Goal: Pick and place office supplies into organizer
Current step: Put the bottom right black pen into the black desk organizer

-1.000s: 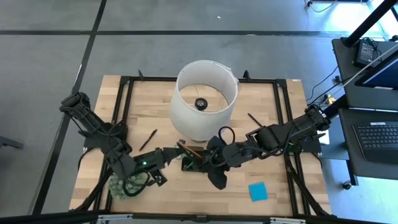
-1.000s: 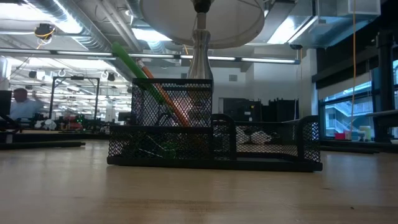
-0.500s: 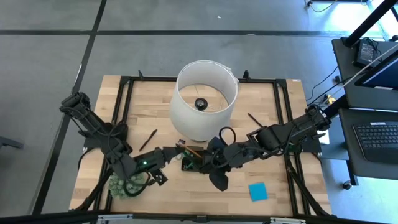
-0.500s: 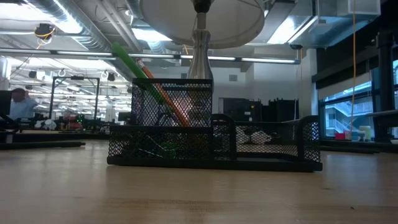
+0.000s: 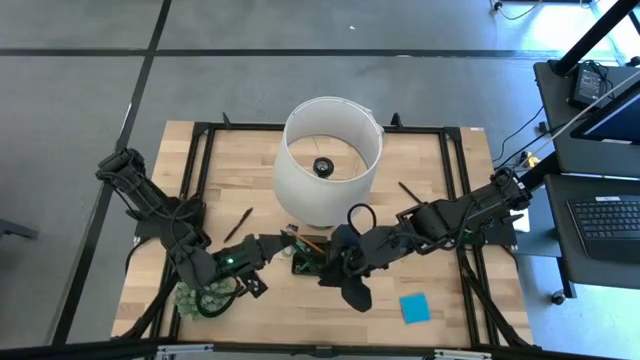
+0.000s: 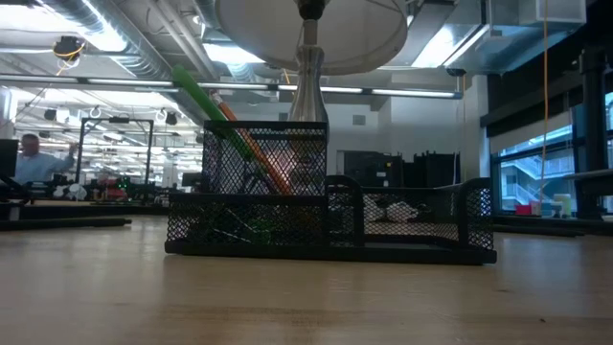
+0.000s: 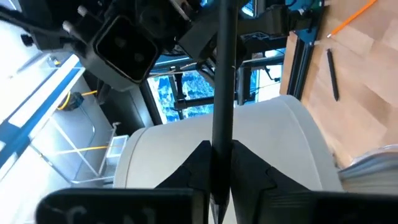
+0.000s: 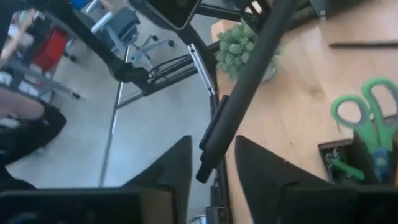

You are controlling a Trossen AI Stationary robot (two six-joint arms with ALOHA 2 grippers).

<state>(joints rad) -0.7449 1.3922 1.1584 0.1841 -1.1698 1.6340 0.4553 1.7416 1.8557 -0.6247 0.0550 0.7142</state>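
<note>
The right claw [image 5: 327,268] is open around a thin dark pen [image 8: 244,93] just right of the organizer [image 5: 305,262], its long axis aimed toward the tall mesh cup. The left claw [image 5: 283,243] clamps the same dark pen [image 7: 222,81] on the organizer's left. A blue sticky-note pad [image 5: 414,307] lies near-right on the tabletop [image 5: 440,190].

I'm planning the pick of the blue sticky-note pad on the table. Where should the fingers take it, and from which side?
Come from straight above and close the fingers on two opposite edges of the blue sticky-note pad. It lies flat on the bare table, slightly turned, so rotate the wrist to match its edges.
</note>
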